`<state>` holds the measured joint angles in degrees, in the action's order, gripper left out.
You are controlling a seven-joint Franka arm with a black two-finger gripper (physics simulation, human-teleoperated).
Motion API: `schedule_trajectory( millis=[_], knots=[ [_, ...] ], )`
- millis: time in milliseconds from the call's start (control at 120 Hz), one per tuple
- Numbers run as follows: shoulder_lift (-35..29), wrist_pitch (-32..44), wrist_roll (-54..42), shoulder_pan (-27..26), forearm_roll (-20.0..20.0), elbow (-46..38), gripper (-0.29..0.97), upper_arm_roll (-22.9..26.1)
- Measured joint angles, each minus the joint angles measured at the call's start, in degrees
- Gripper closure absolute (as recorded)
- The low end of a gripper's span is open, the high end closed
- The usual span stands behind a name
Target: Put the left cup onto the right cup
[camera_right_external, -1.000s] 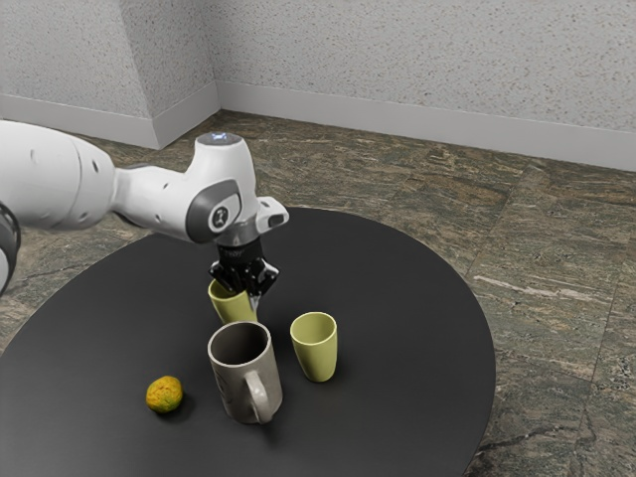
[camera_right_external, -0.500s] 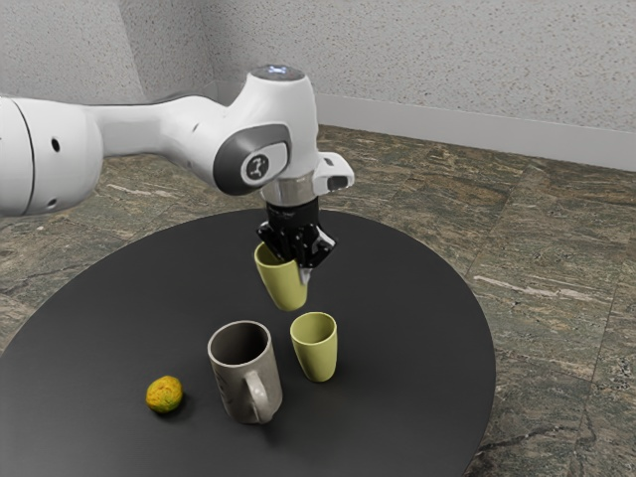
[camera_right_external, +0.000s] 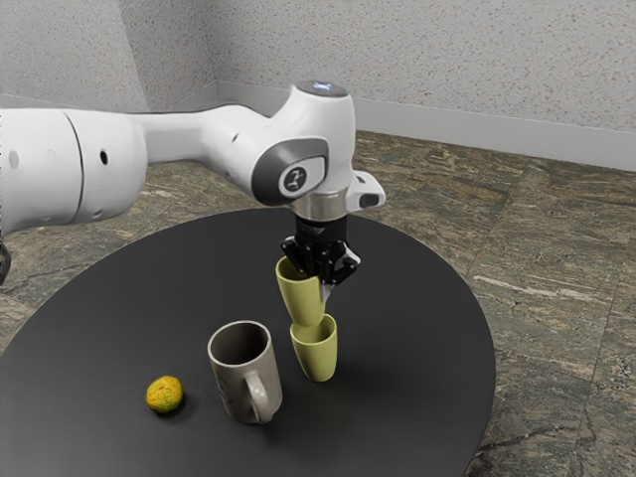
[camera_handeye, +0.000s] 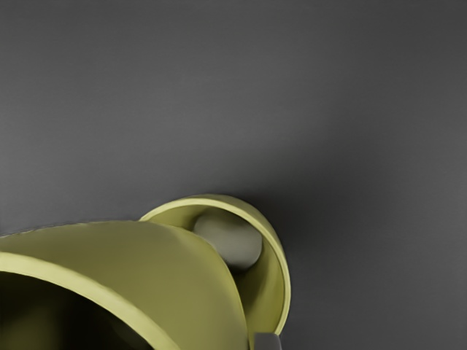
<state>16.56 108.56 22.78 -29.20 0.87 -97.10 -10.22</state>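
My gripper (camera_right_external: pixel 320 276) is shut on the rim of an olive-green handleless cup (camera_right_external: pixel 302 298), which hangs slightly tilted. Its base dips into the mouth of a second, matching olive-green cup (camera_right_external: pixel 316 353) that stands upright on the round black table (camera_right_external: pixel 417 328). In the wrist view the held cup (camera_handeye: pixel 124 284) looms large just under my hand, and behind it the standing cup (camera_handeye: pixel 271 270) shows its open rim and pale inside.
A grey-brown mug with a handle (camera_right_external: pixel 244 373) stands close beside the standing cup on the exterior view's left. A small orange-yellow fruit (camera_right_external: pixel 164 394) lies further to the exterior view's left. The table's edge curves round on the exterior view's right.
My arm has carried the held cup up from the table, toward the exterior view's right and then down, so its base now sits in the standing cup's mouth. The mug and fruit have not moved.
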Motion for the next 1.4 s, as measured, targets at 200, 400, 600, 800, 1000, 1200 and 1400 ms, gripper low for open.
schedule_trajectory(
  millis=[200,400,600,800,1000,1200,1400],
  knots=[
    [1.7,-0.2,0.7,0.0,-0.2,1.0,0.77,0.0],
    [3.0,-0.2,1.2,0.1,-0.4,2.2,0.77,0.0],
    [3.7,0.1,1.6,0.2,-0.7,2.2,0.78,0.0],
    [4.1,0.4,1.9,0.2,-1.9,1.9,0.78,0.0],
    [4.2,0.5,2.1,0.2,-2.7,1.7,0.78,-0.1],
    [4.2,0.6,2.3,0.3,-3.0,1.4,0.78,-0.1],
    [4.2,0.6,2.1,0.4,-3.4,1.4,0.38,-0.1]
  ],
)
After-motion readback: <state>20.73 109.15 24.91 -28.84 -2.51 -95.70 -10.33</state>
